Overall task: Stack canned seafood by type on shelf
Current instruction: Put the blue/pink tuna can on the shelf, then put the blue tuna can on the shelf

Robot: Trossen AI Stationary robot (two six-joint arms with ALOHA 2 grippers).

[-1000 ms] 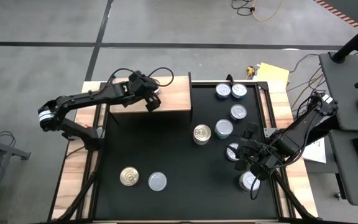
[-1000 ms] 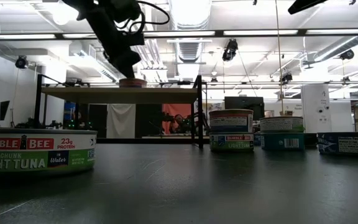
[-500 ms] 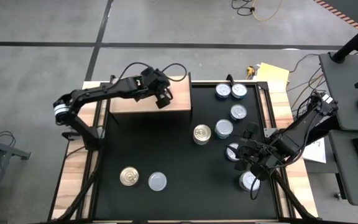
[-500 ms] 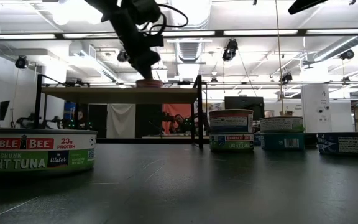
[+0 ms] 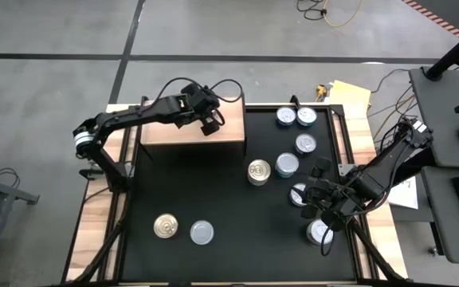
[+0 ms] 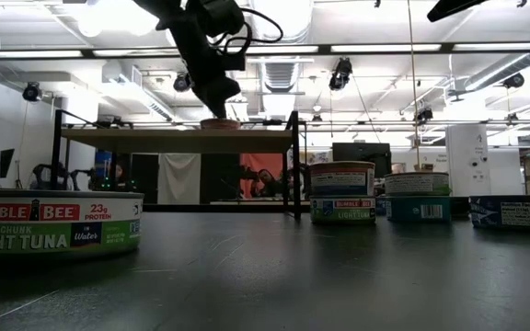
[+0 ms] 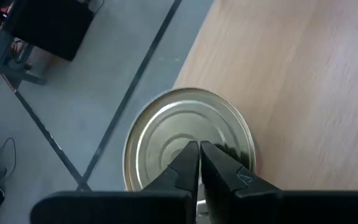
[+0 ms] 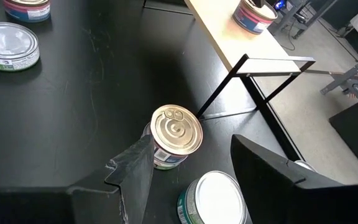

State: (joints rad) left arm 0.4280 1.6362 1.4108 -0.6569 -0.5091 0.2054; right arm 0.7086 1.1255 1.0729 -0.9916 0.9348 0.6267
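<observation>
A light-brown wooden shelf [image 5: 174, 134] stands at the table's far left. A gold-topped tin [image 7: 166, 134] sits flat on it, near the shelf's far edge and right end. My left gripper [image 7: 199, 149] is shut, with its tips on that tin; the low view shows the tin [image 6: 219, 122] just under the fingers. My right gripper [image 5: 325, 206] hangs open above the table's right side. A gold-topped tin [image 8: 176, 134] stands on the table ahead of its fingers, untouched. Several other tins stand on the black table. My left gripper has its shut fingertips [image 7: 191, 155] on the tin's gold lid [image 7: 185, 134], near the lid's middle. The fingers come from above, slanting down from the table's left. The tin rests flat on the shelf top [image 7: 303, 93].
Several silver-topped tins [image 5: 296, 117] stand at the far right, and a two-high stack with a gold top [image 5: 259, 172] near the middle. A gold tin [image 5: 166, 226] and a silver one [image 5: 202, 232] stand near the front left. A large tuna tin [image 6: 53, 225] fills the low view's left.
My left gripper, shut throughout, has moved along the shelf toward the table's right edge. The gold-topped tin has slid along the shelf top under it, staying flat. Most of this happened in the first half of the second.
</observation>
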